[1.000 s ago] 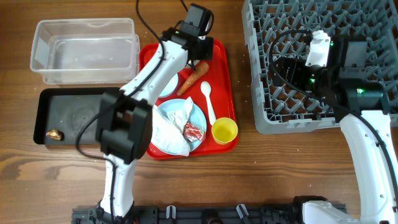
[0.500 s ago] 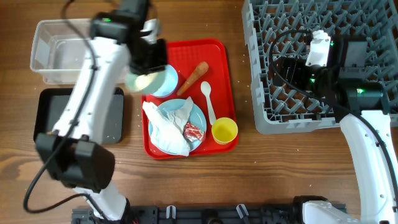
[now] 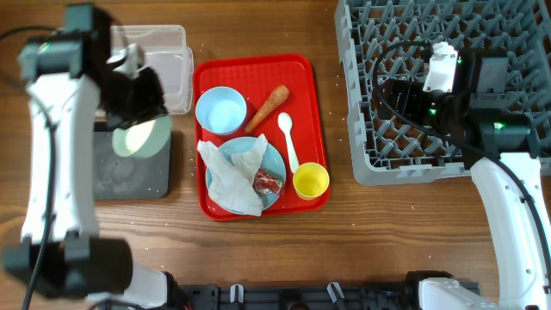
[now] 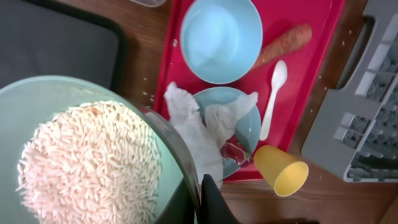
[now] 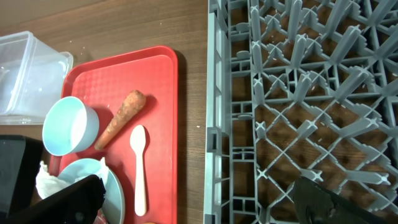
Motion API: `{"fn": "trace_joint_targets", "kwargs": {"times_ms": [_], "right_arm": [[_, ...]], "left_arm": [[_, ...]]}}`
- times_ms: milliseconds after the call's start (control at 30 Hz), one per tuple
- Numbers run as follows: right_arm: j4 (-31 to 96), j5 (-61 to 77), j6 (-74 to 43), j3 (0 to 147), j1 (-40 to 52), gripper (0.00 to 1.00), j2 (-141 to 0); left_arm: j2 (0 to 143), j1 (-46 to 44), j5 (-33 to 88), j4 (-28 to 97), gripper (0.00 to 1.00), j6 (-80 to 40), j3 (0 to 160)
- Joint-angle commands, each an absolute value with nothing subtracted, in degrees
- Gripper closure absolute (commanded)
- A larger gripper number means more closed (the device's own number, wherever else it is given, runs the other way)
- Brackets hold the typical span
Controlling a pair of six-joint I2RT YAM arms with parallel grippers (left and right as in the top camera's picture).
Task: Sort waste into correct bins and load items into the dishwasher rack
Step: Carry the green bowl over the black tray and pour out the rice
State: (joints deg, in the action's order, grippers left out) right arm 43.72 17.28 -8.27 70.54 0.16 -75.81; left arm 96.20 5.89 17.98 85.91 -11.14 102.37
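Rice bowl (image 3: 142,136) pinched at rim by L gripper (image 4: 194,193), over black tray (image 3: 129,185), left of red tray (image 3: 301,129); R gripper (image 5: 202,202) jaws spread wide over rack (image 3: 516,26), right of red tray.

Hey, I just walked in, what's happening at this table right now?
The left gripper is clamped on the rim of a pale blue bowl full of white rice, holding it over the black tray. The right gripper hangs open over the grey dishwasher rack, holding nothing. On the red tray sit an empty bowl, a plate with a napkin and wrapper, a carrot, a spoon and a yellow cup.
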Motion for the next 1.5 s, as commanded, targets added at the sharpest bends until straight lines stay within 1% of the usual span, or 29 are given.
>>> {"fn": "trace_joint_targets", "kwargs": {"times_ms": [0,133,200,300,400,433,533,733,867,1233,1400,1467], "right_arm": [[43.7,16.3,-7.5,71.7,-0.1,0.0,-76.4],[43.4,16.3,-7.5,71.7,-0.1,0.0,-76.4],[43.4,16.3,-7.6,71.7,-0.1,0.0,-76.4],[43.4,16.5,-7.7,71.7,-0.1,0.0,-76.4],[43.5,16.5,-7.7,71.7,-0.1,0.0,-76.4],[43.6,16.5,-7.7,71.7,-0.1,0.0,-76.4],[43.6,16.5,-7.7,71.7,-0.1,0.0,-76.4],[43.6,16.5,-9.2,71.7,-0.1,0.0,-76.4],[43.7,16.5,-9.3,71.7,-0.1,0.0,-76.4],[44.4,16.5,-9.2,71.7,-0.1,0.0,-76.4],[44.4,16.5,-9.2,71.7,-0.1,0.0,-76.4],[44.4,16.5,-9.2,71.7,-0.1,0.0,-76.4]], "left_arm": [[87.1,13.9,21.7,82.1,0.96,-9.6,93.4],[80.8,23.0,28.4,72.8,0.96,-9.2,80.5],[80.1,25.9,31.6,68.6,0.96,-8.8,75.5],[81.8,30.7,44.3,58.5,0.96,-4.7,64.7],[84.3,33.1,49.1,53.5,0.96,-4.2,60.5],[86.0,34.2,52.2,51.9,0.96,-2.0,59.5],[90.0,36.3,57.2,50.6,0.96,1.2,59.3],[97.8,39.4,61.6,45.6,0.96,1.8,59.3],[101.3,40.7,70.3,44.2,0.96,5.3,59.3],[101.6,46.3,84.7,44.1,0.96,5.8,59.4],[101.6,48.8,88.9,44.4,0.96,5.5,59.4],[101.6,49.4,90.3,44.3,0.96,3.2,59.4]]}}
